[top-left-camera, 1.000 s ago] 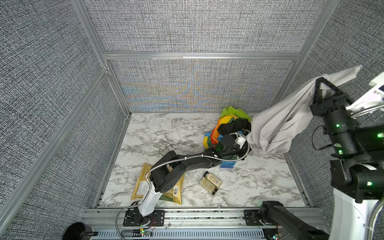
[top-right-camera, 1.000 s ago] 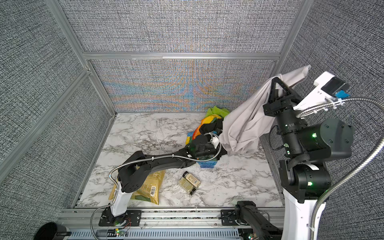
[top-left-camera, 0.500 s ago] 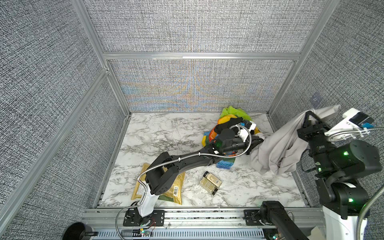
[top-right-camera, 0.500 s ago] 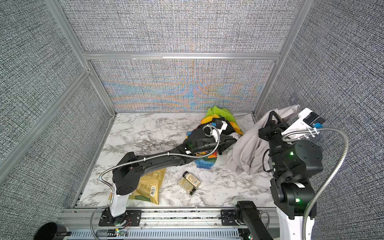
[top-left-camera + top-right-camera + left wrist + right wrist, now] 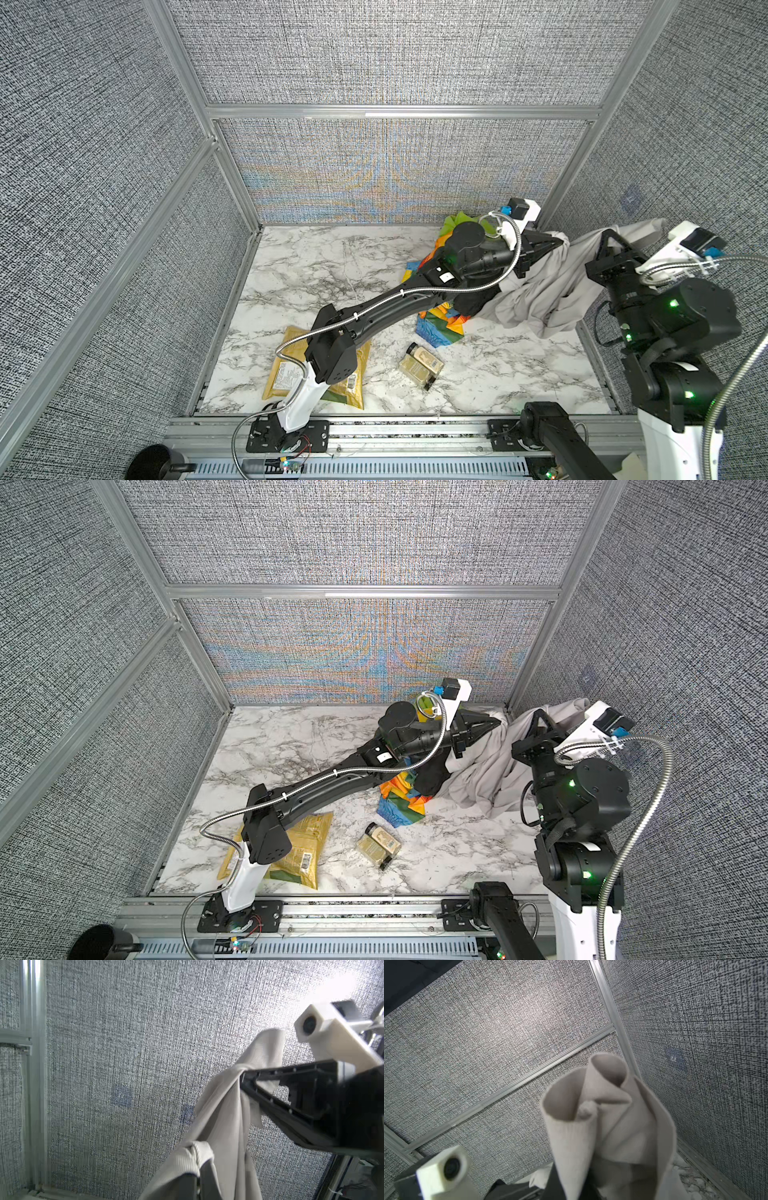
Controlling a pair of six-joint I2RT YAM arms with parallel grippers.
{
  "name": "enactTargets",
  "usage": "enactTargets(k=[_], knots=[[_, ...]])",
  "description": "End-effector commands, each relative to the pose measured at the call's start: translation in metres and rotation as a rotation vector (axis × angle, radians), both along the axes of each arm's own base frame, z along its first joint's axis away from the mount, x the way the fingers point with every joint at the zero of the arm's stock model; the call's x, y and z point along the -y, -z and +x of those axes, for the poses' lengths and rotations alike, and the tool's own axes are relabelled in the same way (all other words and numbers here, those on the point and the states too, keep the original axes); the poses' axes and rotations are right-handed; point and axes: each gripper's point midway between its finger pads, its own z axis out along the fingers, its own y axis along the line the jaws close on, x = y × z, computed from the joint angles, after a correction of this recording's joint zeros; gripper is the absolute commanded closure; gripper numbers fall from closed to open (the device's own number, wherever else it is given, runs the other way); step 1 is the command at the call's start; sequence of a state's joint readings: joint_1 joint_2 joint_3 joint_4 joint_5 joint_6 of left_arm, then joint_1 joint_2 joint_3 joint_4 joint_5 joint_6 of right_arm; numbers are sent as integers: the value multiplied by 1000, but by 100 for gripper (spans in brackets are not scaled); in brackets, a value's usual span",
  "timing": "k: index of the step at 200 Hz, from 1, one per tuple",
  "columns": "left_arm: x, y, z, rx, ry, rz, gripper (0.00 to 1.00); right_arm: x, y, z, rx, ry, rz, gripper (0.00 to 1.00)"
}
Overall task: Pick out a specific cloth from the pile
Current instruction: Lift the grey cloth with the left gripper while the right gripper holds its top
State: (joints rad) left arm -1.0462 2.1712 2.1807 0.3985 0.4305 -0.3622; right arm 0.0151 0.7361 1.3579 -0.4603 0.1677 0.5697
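grey cloth [image 5: 536, 299] draped between left claw [image 5: 557, 243] and right claw [image 5: 607, 243], both clamped on it

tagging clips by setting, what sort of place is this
Likely a robot test cell: grey fabric walls in aluminium framing, marble-patterned tabletop, left arm and right arm on a front rail.

Bright even light; moiré on back wall [image 5: 374, 178]; left wrist view w/ glare, blur.
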Motion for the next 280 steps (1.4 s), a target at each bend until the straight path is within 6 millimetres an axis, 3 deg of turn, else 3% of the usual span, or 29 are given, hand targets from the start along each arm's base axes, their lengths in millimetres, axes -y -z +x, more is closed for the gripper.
enactTargets(k=[1, 45, 80, 161, 168, 170, 177, 227, 280], knots=[[-8, -22, 9, 31, -4, -41, 100, -2, -2, 3, 12, -9, -13, 100], [-29, -71, 20, 94, -31, -119, 100, -8, 6, 10, -1, -46, -2, 100], [-59, -96, 31, 118, -83, -154, 100, -28, 5, 20, 3, -164, -12, 100], [-158, -149, 64, 89, -180, -128, 100, -83, -59, 40, 130, -460, 3, 100], [-161, -146, 70, 78, -195, -112, 100, -88, -65, 42, 141, -476, 1, 100], [-171, -156, 64, 88, -199, -124, 100, -90, -65, 43, 142, -480, 1, 100], [-182, -163, 64, 89, -213, -125, 100, -95, -69, 46, 151, -495, 0, 100], [-237, -168, 83, 69, -337, -70, 100, -145, -72, 74, 136, -588, -15, 100], [-284, -154, 101, 42, -429, 2, 100, -222, -59, 98, 85, -699, -68, 100]])
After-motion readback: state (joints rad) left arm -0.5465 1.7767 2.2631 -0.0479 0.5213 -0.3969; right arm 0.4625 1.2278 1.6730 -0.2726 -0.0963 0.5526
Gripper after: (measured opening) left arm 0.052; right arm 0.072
